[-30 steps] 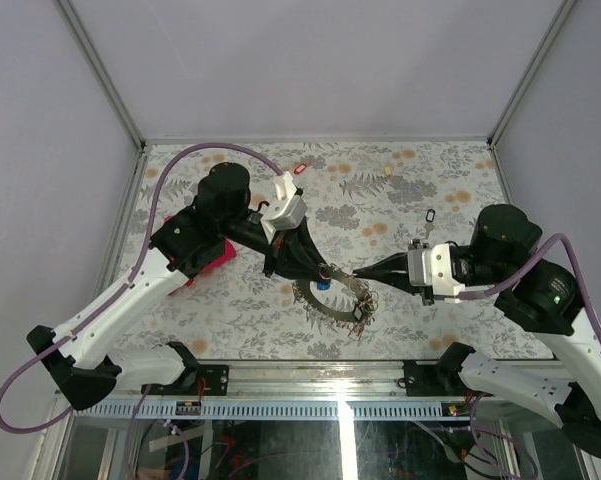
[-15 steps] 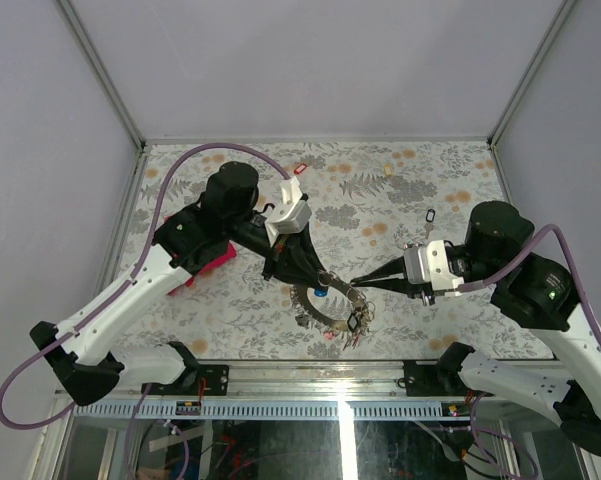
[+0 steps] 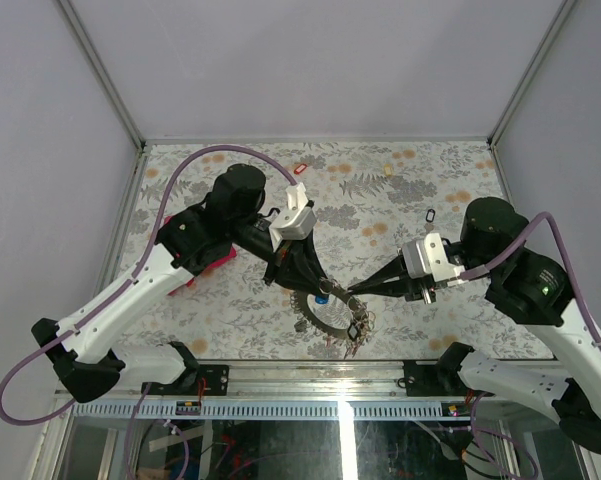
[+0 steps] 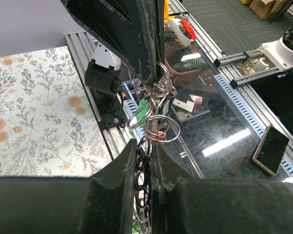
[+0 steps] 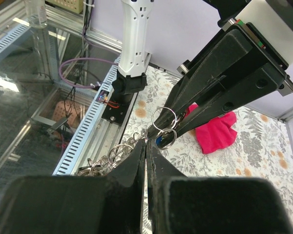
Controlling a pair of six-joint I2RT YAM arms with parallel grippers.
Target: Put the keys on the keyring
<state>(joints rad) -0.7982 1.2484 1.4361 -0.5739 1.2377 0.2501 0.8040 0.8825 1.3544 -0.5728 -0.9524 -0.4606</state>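
Pinching the large thin grey metal keyring (image 3: 310, 320) at its 12 o'clock rim by the floral table's (image 3: 230, 320) front edge, the narrow-jawed left gripper (image 3: 323, 292) faces the shut right gripper (image 3: 353, 292) pointing in from 3 o'clock.

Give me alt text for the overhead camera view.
Two robot arms meet, left gripper and right gripper tip to tip, over a large keyring fringed with keys at the floral table's near edge. A magenta cloth peeks from under the left arm; a red-tagged key, a cream-tagged key and a black-tagged key lie loose farther back.
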